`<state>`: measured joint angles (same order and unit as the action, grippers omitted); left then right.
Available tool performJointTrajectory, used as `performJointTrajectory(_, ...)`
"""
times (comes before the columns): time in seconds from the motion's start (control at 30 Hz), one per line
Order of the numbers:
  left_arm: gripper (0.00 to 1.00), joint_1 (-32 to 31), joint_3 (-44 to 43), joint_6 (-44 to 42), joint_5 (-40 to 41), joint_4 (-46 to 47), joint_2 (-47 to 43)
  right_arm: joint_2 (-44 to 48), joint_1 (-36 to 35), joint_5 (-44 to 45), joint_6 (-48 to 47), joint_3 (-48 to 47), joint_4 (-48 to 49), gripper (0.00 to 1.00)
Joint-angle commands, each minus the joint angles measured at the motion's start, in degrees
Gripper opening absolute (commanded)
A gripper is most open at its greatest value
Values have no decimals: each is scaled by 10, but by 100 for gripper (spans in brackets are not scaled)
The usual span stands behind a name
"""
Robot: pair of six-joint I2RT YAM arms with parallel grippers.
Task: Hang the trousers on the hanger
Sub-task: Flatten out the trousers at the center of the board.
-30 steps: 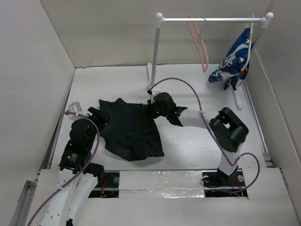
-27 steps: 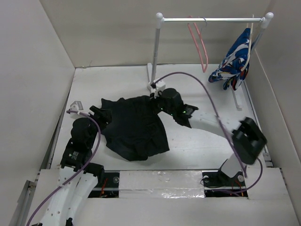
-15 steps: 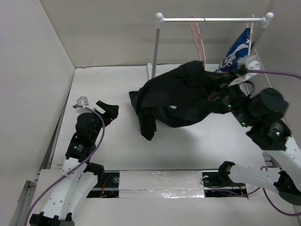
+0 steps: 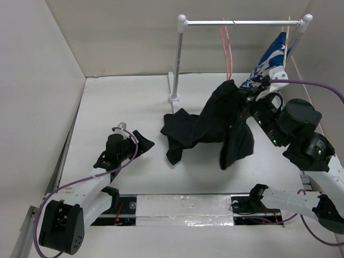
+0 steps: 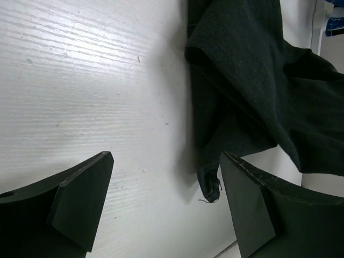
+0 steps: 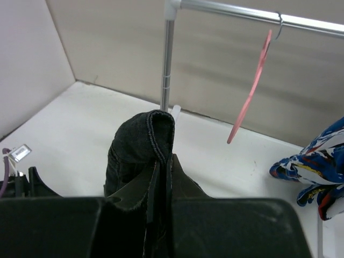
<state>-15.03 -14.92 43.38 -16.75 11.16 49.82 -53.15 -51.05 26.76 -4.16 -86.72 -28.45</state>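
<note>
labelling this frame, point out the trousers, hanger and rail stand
trousers [image 4: 215,121], top external view, hanging black fabric
hanger [image 6: 252,81], right wrist view, pink side arm
rail stand [image 4: 177,59], top external view, left post

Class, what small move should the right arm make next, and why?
Probably lift the trousers higher toward the pink hanger: the right tool pinches a fold, one end sags to the table, and the hanger hangs bare on the rail.

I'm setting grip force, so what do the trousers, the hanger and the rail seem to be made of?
The trousers: soft matte black woven cloth, perhaps denim-like; a stitched hem and limp folds show. The hanger: thin, smooth and pink, likely plastic or coated wire; the look leaves it open. The rail: a shiny silver tube, apparently metal.
</note>
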Motion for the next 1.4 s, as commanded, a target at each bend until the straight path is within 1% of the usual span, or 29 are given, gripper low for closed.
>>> performJointTrajectory(0.0,79,-1,4,-17,-35,90,27,6,-3,11,-6,-12,40,0)
performJointTrajectory(0.03,81,-8,5,-15,-40,118,38,2,-3,11,-6,-14,41,0)
performJointTrajectory(0.07,82,-41,2,-18,-40,136,51,1,-3,10,-7,-17,39,0)
performJointTrajectory(0.13,81,-112,-20,-29,18,136,107,0,-3,17,-7,-19,37,0)
performJointTrajectory(0.17,81,-156,-63,-36,55,121,132,1,-3,29,-8,-17,37,0)
performJointTrajectory(0.2,80,-230,-82,-42,122,107,179,3,-3,34,-8,-17,36,0)
performJointTrajectory(0.23,80,-254,-96,-39,146,93,199,3,-3,36,-9,-19,31,0)
performJointTrajectory(0.3,79,-276,-104,-19,161,109,251,7,2,36,-8,-19,28,0)
performJointTrajectory(0.37,79,-281,-101,-8,161,137,273,9,2,30,-9,-20,25,0)
performJointTrajectory(0.43,80,-281,-105,-3,191,153,295,7,9,28,-11,-21,22,0)
performJointTrajectory(0.5,82,-281,-127,-3,198,161,328,8,9,19,-11,-17,21,0)
performJointTrajectory(0.57,77,-287,-174,-2,225,137,356,15,9,15,-9,-6,30,0)
performJointTrajectory(0.63,45,-287,-208,-2,282,114,382,22,9,8,-8,-1,30,0)
performJointTrajectory(0.7,0,-277,-230,3,347,74,367,26,9,7,-6,-1,19,0)
performJointTrajectory(0.73,0,-266,-240,6,356,27,351,33,9,6,-6,0,11,0)
performJointTrajectory(0.87,0,-193,-216,-4,382,-36,196,51,9,-27,6,1,-23,0)
performJointTrajectory(0.9,0,-146,-210,-7,376,-49,125,52,3,-46,9,4,-31,0)
performJointTrajectory(0.93,0,-118,-207,-8,373,-79,124,52,-4,-67,13,4,-44,0)
performJointTrajectory(0.97,0,-90,-203,-11,365,-91,54,50,-11,-115,18,4,-49,0)
performJointTrajectory(1.0,0,-60,-205,-16,354,-100,22,38,-21,-136,21,1,-53,0)
performJointTrajectory(1.03,0,-1,-210,-31,322,-118,-35,30,-34,-162,25,-10,-56,0)
performJointTrajectory(1.07,0,27,-233,-41,306,-142,-59,21,-61,-219,29,-18,-51,0)
performJointTrajectory(1.13,0,91,-271,-73,272,-210,-96,-5,-83,-265,35,-47,-49,0)
performJointTrajectory(1.17,0,106,-290,-84,265,-238,-104,-13,-90,-310,40,-83,-50,0)
performJointTrajectory(1.2,0,119,-330,-93,258,-263,-116,-15,-90,-326,40,-99,-53,0)
performJointTrajectory(1.23,14,127,-346,-104,250,-296,-119,-7,-90,-335,50,-109,-54,0)
performJointTrajectory(1.27,34,127,-369,-139,241,-310,-123,4,-90,-335,68,-115,-51,0)
performJointTrajectory(1.3,61,127,-380,-145,254,-331,-125,19,-90,-326,74,-112,-48,0)
performJointTrajectory(1.37,71,127,-384,-159,275,-378,-133,69,-90,-272,90,-93,-49,0)
